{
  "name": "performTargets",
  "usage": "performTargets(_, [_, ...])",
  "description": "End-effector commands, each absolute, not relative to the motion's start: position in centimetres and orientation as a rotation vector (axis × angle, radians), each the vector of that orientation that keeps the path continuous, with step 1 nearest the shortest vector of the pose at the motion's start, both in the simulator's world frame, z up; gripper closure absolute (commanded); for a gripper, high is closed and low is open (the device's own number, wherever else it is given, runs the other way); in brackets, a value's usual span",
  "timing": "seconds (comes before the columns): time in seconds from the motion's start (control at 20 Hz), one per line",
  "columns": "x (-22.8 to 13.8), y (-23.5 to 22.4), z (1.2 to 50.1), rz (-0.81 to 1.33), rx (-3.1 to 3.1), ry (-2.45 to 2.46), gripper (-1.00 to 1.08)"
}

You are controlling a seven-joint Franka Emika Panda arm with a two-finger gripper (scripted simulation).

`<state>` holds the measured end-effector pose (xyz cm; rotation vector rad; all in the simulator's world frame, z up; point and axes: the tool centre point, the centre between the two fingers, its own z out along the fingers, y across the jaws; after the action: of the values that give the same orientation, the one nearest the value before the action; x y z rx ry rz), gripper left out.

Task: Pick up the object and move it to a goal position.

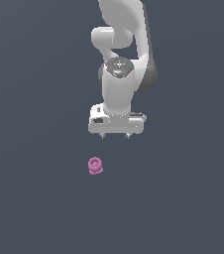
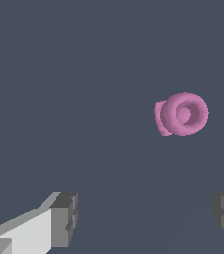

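Observation:
The object (image 1: 95, 166) is a small pink-magenta rounded piece with a ring-like top. It lies alone on the dark grey floor in the exterior view, below and a little to the exterior view's left of the hand. It also shows in the wrist view (image 2: 181, 114), apart from both fingers. My white gripper (image 1: 115, 135) hangs above the floor on the white arm, open and empty, with only short fingertips (image 1: 102, 134) showing under the hand. In the wrist view the two grey pads (image 2: 64, 220) stand wide apart around my gripper (image 2: 146, 218).
The floor (image 1: 34, 198) is a plain dark grey surface with no other objects or edges in view. The white arm (image 1: 121, 44) rises out of the top of the exterior view.

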<state>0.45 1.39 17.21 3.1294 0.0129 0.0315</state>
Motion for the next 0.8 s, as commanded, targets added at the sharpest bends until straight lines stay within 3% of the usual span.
performTargets(0.0, [0.5, 1.4, 17.2, 0.032, 3.129, 0.013, -0.92])
performTargets(0.75, [1.2, 3.2, 18.9, 0.073, 3.149, 0.064, -0.92])
